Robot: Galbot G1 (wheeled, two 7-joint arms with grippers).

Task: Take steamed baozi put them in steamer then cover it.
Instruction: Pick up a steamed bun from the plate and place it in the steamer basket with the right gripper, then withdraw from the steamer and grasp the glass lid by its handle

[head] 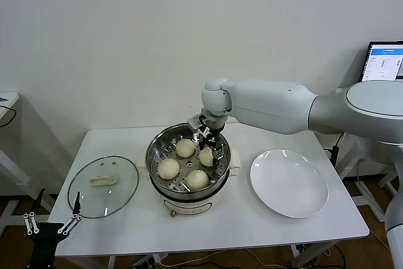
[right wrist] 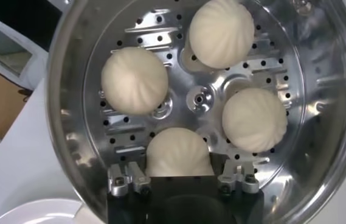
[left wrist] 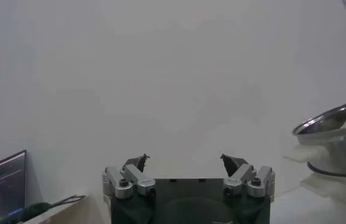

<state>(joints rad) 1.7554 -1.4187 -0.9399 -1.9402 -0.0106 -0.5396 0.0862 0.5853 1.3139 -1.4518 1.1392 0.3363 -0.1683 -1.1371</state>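
Note:
The steamer (head: 154, 146), a shiny steel pot on a cream base, stands mid-table and also shows in the left wrist view (left wrist: 337, 131). Its perforated tray (right wrist: 130, 131) holds four baozi: back (head: 185, 148), left (head: 168, 168), front (head: 198, 179) and right (head: 206, 155). My right gripper (head: 213, 152) reaches down inside the pot, opening at the right baozi (right wrist: 179, 152), which sits low on the tray. The other baozi (right wrist: 134, 80) (right wrist: 221, 31) (right wrist: 255, 119) lie free. The glass cover (head: 104, 186) lies flat left of the steamer. My left gripper (left wrist: 183, 163) hangs open and empty near the table's front left corner (head: 53, 223).
An empty white plate (head: 289, 184) lies right of the steamer. A laptop screen (head: 384, 61) stands at the far right. The white table's front edge (head: 208, 240) runs just below the steamer.

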